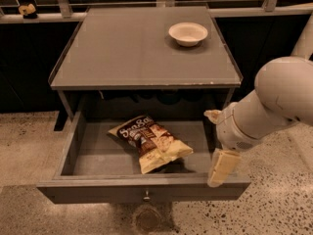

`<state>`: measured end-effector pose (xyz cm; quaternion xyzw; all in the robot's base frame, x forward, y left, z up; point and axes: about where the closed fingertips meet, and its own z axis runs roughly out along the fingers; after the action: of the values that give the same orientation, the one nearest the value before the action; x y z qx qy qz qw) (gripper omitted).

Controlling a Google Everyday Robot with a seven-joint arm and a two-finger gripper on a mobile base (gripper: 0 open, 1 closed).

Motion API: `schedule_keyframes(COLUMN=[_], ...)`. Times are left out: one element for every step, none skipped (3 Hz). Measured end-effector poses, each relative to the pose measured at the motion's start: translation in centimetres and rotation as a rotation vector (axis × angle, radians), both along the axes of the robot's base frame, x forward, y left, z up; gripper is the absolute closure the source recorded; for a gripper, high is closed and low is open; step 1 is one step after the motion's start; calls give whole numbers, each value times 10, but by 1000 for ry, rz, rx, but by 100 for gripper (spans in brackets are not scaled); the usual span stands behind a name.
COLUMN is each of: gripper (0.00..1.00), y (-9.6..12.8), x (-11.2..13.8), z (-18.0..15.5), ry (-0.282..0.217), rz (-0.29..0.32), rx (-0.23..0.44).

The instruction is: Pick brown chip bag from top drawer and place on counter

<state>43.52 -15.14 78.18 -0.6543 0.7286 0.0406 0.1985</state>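
The brown chip bag (pixel 150 142) lies flat in the middle of the open top drawer (pixel 142 194), dark panel to the upper left, pale end to the lower right. My gripper (pixel 216 142) hangs over the drawer's right end, right of the bag and apart from it. It is open and empty, with one pale finger (pixel 222 167) low over the drawer's front right corner and the other (pixel 212 115) farther back. The grey counter (pixel 142 48) is above the drawer.
A small white bowl (pixel 188 33) stands at the counter's back right. My white arm (pixel 279 94) fills the right side. A speckled floor (pixel 29 146) surrounds the cabinet. A rail with a small object (pixel 27 10) runs behind.
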Motion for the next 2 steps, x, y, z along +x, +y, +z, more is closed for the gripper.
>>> schedule_keyframes(gripper=[0,0], y=[21,40], x=[16,32], z=[-2,-2], ry=[-9,-1], rz=[21,39], rx=[24,38])
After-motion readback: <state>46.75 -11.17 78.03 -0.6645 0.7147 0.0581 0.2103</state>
